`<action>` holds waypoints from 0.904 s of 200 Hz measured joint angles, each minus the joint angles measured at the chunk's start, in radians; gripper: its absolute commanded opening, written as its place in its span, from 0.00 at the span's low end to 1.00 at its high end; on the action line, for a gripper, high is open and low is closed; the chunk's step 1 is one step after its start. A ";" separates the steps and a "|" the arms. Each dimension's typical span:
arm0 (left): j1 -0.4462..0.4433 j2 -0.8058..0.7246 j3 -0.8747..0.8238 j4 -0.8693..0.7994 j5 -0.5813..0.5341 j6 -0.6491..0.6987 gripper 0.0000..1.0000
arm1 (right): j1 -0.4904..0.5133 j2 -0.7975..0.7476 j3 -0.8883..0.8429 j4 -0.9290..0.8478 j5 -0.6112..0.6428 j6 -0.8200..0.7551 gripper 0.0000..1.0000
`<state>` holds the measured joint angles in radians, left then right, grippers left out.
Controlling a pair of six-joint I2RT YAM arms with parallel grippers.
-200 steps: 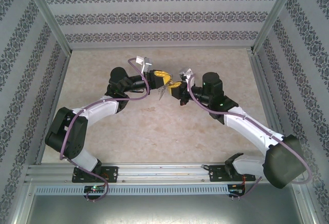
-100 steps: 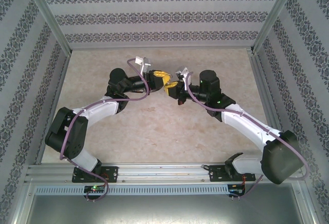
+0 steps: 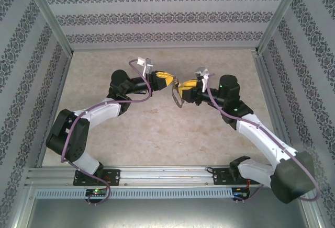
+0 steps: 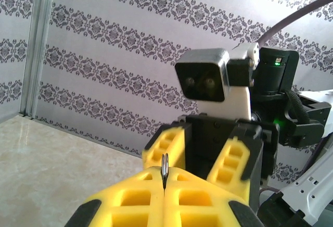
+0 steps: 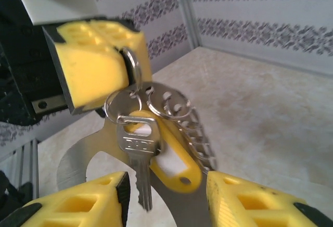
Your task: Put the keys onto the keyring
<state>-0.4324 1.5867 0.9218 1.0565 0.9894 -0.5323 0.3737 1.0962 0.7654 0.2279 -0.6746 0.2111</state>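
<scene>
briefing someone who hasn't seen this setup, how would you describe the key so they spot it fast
Above the middle of the table, the left gripper pinches a split ring with a bunch hanging from it. The key hangs at the front, blade down. It is the flat silver piece with a toothed edge, unlike the yellow oval tag behind it and the chain beside it.

The left tool and right tool face each other, the keyring hanging between them.
</scene>
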 measured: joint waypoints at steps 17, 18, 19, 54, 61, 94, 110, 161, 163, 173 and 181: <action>0.000 0.000 0.000 0.012 0.000 -0.005 0.00 | -0.021 -0.037 -0.002 0.008 0.006 0.024 0.45; 0.000 0.000 0.000 0.012 0.000 -0.005 0.00 | -0.022 -0.039 -0.002 0.011 0.006 0.026 0.45; 0.000 0.000 0.000 0.013 0.000 -0.005 0.00 | -0.023 -0.040 -0.002 0.012 0.006 0.027 0.45; 0.000 0.005 0.000 0.045 -0.007 -0.029 0.00 | -0.025 -0.041 -0.002 0.092 0.023 0.102 0.45; 0.000 0.006 0.000 0.051 -0.008 -0.032 0.00 | -0.025 -0.032 -0.002 0.114 0.023 0.120 0.45; 0.000 0.006 -0.008 0.063 -0.018 -0.048 0.00 | -0.025 0.031 0.002 0.230 0.008 0.216 0.45; 0.000 0.008 -0.011 0.071 -0.019 -0.053 0.00 | -0.025 0.064 0.005 0.288 -0.010 0.269 0.45; 0.000 0.013 -0.011 0.094 -0.022 -0.072 0.00 | -0.022 0.124 0.012 0.427 -0.060 0.365 0.44; 0.000 0.014 -0.011 0.095 -0.022 -0.072 0.00 | -0.022 0.125 0.012 0.430 -0.061 0.368 0.44; 0.000 0.017 -0.011 0.097 -0.022 -0.075 0.00 | -0.017 0.134 0.016 0.438 -0.069 0.372 0.43; 0.000 0.019 -0.011 0.097 -0.022 -0.076 0.00 | -0.009 0.143 0.023 0.446 -0.075 0.380 0.42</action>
<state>-0.4328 1.6062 0.9108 1.1530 0.9672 -0.6083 0.3645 1.2396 0.7883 0.6743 -0.7494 0.5907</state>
